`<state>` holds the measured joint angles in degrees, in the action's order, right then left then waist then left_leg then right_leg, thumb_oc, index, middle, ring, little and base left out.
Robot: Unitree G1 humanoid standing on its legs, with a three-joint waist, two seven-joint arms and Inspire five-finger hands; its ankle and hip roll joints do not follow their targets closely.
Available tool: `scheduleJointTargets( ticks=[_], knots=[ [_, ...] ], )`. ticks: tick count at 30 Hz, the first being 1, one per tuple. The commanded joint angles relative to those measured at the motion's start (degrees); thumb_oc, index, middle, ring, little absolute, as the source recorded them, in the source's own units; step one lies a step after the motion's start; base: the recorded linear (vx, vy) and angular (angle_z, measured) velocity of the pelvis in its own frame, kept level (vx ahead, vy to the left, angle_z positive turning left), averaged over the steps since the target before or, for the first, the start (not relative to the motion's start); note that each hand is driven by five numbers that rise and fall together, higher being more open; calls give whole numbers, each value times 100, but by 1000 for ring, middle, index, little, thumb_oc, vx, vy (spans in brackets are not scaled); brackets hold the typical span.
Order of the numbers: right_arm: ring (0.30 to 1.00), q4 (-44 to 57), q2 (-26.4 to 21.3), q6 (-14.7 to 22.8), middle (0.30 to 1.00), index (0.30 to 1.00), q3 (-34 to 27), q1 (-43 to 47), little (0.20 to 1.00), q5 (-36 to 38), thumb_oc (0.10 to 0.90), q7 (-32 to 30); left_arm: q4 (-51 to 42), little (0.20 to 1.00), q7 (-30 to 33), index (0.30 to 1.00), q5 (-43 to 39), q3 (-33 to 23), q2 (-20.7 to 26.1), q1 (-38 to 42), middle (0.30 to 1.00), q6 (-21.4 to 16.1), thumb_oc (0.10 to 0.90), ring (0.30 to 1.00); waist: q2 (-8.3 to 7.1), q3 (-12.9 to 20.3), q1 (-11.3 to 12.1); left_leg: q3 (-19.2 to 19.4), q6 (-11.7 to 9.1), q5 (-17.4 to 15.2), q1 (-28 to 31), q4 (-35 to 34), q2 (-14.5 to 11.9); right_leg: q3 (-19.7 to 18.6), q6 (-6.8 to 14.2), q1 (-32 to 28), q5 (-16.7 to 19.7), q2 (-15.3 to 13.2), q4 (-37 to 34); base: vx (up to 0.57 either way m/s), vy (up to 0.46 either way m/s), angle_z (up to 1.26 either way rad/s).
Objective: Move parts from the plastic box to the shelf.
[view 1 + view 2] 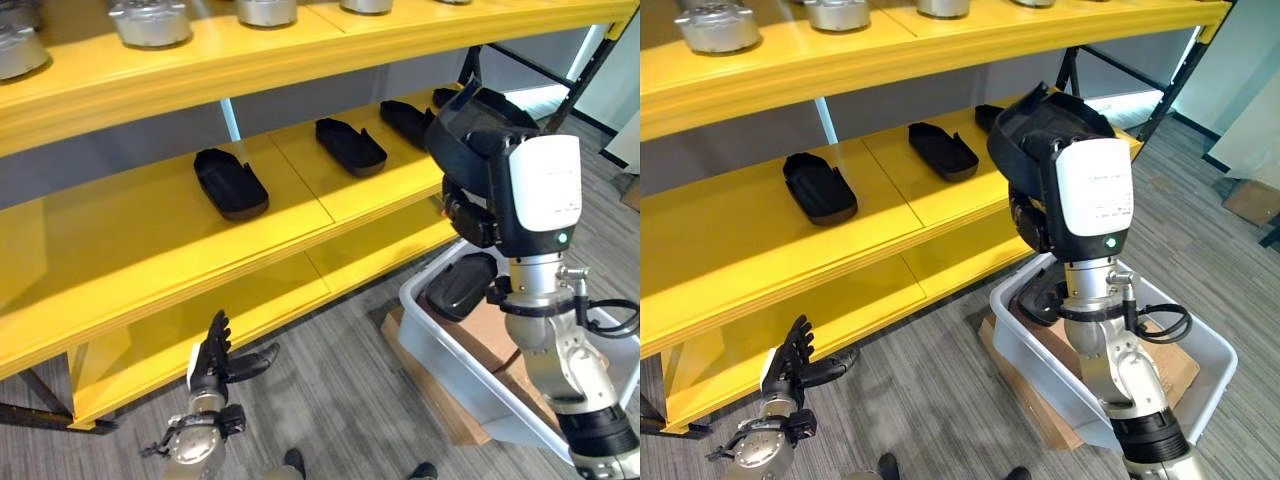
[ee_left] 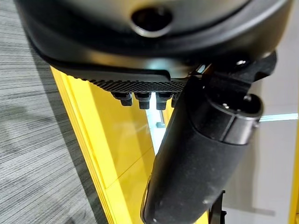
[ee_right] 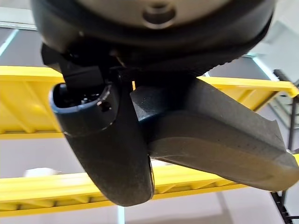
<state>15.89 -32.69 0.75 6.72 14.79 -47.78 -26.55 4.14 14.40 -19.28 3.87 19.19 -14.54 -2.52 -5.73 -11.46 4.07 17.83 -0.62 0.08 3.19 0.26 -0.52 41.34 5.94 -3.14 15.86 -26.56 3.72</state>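
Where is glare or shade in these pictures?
Left eye view: the shelf has a pale sheen on its middle board, its lowest board lies in shade. Left wrist view: a bright streak on it. Right wrist view: the black part looks dark against bright light.

- The shelf (image 1: 150,240) in front of me has smooth, painted yellow boards with a soft sheen.
- The black parts (image 1: 231,183) along its middle board look like matt moulded plastic.
- The round parts (image 1: 151,20) on the top board are dull grey metal, cast-looking.
- The part (image 3: 219,140) gripped in my right hand (image 3: 107,149) is matt black plastic, finely grained with faint dimples.
- My left hand (image 1: 213,358) is dark, slightly glossy plastic; its palm pad is ribbed.
- The plastic box (image 1: 1040,370) is smooth, pale and translucent, resting on brown cardboard (image 1: 1025,395).
- The floor (image 1: 330,400) is grey, streaked, woven-looking carpet.
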Motion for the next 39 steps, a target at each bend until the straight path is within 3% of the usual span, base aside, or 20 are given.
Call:
scheduleJointTargets(
  ticks=[1, 2, 3, 4, 5, 6, 8, 9, 12, 23, 24, 25, 28, 29, 30, 32, 33, 35, 36, 39],
  knots=[
    [300, 377, -395, 94, 300, 300, -133, 939, 300, -307, 400, -297, -737, 1000, 19, 1000, 401, -124, 280, 280, 1000, -575, 900, 1000, 109, 307, -118, -363, 79, -617, 470, -526, -10, -993, 906, 226, 145, -362, 642, -24, 151, 34],
    [300, 348, -482, 125, 300, 300, -90, 988, 300, -352, 400, -255, -691, 1000, 57, 1000, 438, -105, 347, 339, 1000, -601, 900, 1000, 135, 217, -288, -412, 137, -514, 424, -526, -13, -1913, 711, 648, -240, 145, 837, -48, 166, 43],
    [300, 345, -521, 167, 300, 300, -108, 964, 300, -361, 400, -252, -660, 1000, 48, 1000, 483, -98, 371, 348, 1000, -580, 900, 1000, 157, 201, -399, -502, 160, -466, 420, -526, -32, -2304, 552, 798, -676, 639, 811, -50, 124, 42],
    [300, 345, -525, 169, 300, 300, -105, 965, 300, -361, 400, -252, -656, 1000, 47, 1000, 486, -97, 364, 350, 1000, -581, 900, 1000, 177, 219, -353, -454, 129, -485, 417, -526, -72, -2351, 516, 863, -735, 678, 879, 82, 45, 20],
    [300, 382, -601, 240, 300, 300, -173, 936, 300, -366, 400, -298, -621, 1000, -18, 1000, 598, -133, 349, 341, 1000, -544, 900, 1000, 173, 228, -428, -597, 138, -481, 437, -526, -39, -2614, 393, 1042, -1062, 1338, 612, 90, -11, 18],
    [300, 385, -605, 242, 300, 300, -176, 930, 300, -365, 400, -297, -624, 1000, -20, 1000, 600, -131, 346, 339, 1000, -541, 900, 1000, 186, 240, -421, -591, 129, -486, 431, -526, -56, -2612, 383, 1042, -1054, 1359, 591, 111, 17, 10],
    [300, 461, -684, 332, 300, 300, -184, 964, 300, -363, 400, -316, -578, 1000, -67, 1000, 623, -129, 339, 344, 1000, -519, 900, 1000, 207, 220, -503, -744, 150, -477, 445, -526, -5, -2846, 318, 1262, -1132, 1808, 538, 68, 0, 3],
    [300, 455, -766, 372, 300, 300, -186, 918, 300, -320, 400, -273, -528, 1000, -122, 1000, 583, -46, 337, 432, 1000, -515, 900, 1000, 222, 192, -658, -968, 141, -447, 421, -526, 20, -3534, 310, 1310, -1238, 2138, 426, 35, -16, 41],
    [300, 444, -788, 383, 300, 300, -241, 890, 300, -255, 400, -235, -525, 1000, -187, 1000, 588, 5, 343, 525, 1000, -527, 900, 1000, 169, 230, -662, -1021, 105, -385, 341, -526, 34, -3644, 229, 1095, -1174, 2182, 36, 57, -95, 98],
    [300, 724, -1293, 594, 300, 300, -304, 800, 300, -126, 400, 18, -643, 1000, -308, 1000, 501, 155, 242, 526, 1000, -448, 900, 1000, 211, 500, -621, -1118, -112, -370, 457, -516, -170, -2884, 155, 522, -1386, 2076, -162, 94, -94, 24],
    [300, 758, -1360, 617, 300, 300, -260, 882, 300, -106, 400, 15, -622, 1000, -314, 1000, 487, 196, 254, 557, 1000, -439, 900, 1000, 208, 473, -609, -1132, -125, -394, 427, -378, -163, -2855, 122, 487, -1438, 2076, -147, 32, -145, 29],
    [300, 782, -1505, 656, 300, 300, -188, 1045, 300, -48, 400, 20, -579, 1000, -335, 1000, 401, 299, 270, 666, 1000, -454, 900, 1000, 148, 329, -604, -1101, -214, -578, 79, 388, -118, -2743, 23, 429, -1527, 1983, -110, -24, -95, 32],
    [300, 777, -1560, 667, 300, 300, -145, 1170, 300, -8, 400, 1, -549, 1000, -338, 1000, 332, 352, 271, 756, 1000, -466, 900, 1000, 114, 228, -637, -1078, -305, -764, -310, 1126, -101, -2632, -36, 440, -1572, 1913, -60, -69, -54, 56],
    [300, 751, -1662, 648, 300, 300, -32, 1319, 300, 19, 400, -9, -524, 1000, -301, 1000, 174, 450, 297, 859, 1000, -478, 900, 1000, 76, 46, -558, -1086, -529, -641, -609, 1777, -233, -2524, -131, 406, -1631, 1872, 38, -88, 18, 79],
    [300, 689, -1786, 592, 300, 300, 7, 1435, 300, 62, 400, -73, -556, 1000, -299, 1000, 63, 425, 353, 907, 1000, -465, 900, 1000, -24, 18, -602, -1061, -556, -617, -774, 1647, -979, -2406, -45, 445, -1642, 1745, 93, -81, 11, 61],
    [300, 662, -1837, 584, 300, 300, -12, 1435, 300, 78, 400, -74, -580, 1000, -336, 1000, 58, 416, 365, 874, 1000, -458, 900, 1000, -51, 64, -626, -1025, -546, -535, -730, 1490, -1119, -2361, -33, 437, -1637, 1721, 68, 34, 80, 59],
    [300, 703, -1904, 562, 300, 300, 9, 1523, 300, 106, 400, -93, -623, 1000, -293, 1000, 49, 394, 435, 855, 1000, -460, 900, 1000, -71, 83, -589, -1080, -666, -115, -710, 1154, -1788, -2305, 105, 407, -1689, 1572, 106, 101, 200, 51],
    [300, 689, -1951, 518, 300, 300, 36, 1600, 300, 180, 400, -82, -622, 1000, -230, 1000, -1, 346, 441, 767, 1000, -448, 900, 1000, 16, 132, -600, -1229, -800, 775, -608, 471, -2407, -2309, 177, 519, -1820, 1482, 291, 149, 314, 31],
    [300, 639, -1883, 486, 300, 300, 230, 1845, 300, 156, 400, 0, -575, 1000, -141, 1000, -97, 295, 410, 729, 1000, -491, 900, 1000, 174, 153, -522, -1462, -837, 739, -471, 307, -2351, -2468, 256, 655, -1997, 1371, 667, 149, 293, 14],
    [300, 565, -1799, 432, 300, 300, 326, 1991, 300, 23, 400, 37, -596, 1000, -162, 1000, -94, 326, 407, 822, 1000, -475, 900, 1000, 272, 207, -536, -1189, -917, 476, -452, 230, -2189, -2432, 306, 640, -1958, 1159, 850, 111, 259, -27]
  ],
)
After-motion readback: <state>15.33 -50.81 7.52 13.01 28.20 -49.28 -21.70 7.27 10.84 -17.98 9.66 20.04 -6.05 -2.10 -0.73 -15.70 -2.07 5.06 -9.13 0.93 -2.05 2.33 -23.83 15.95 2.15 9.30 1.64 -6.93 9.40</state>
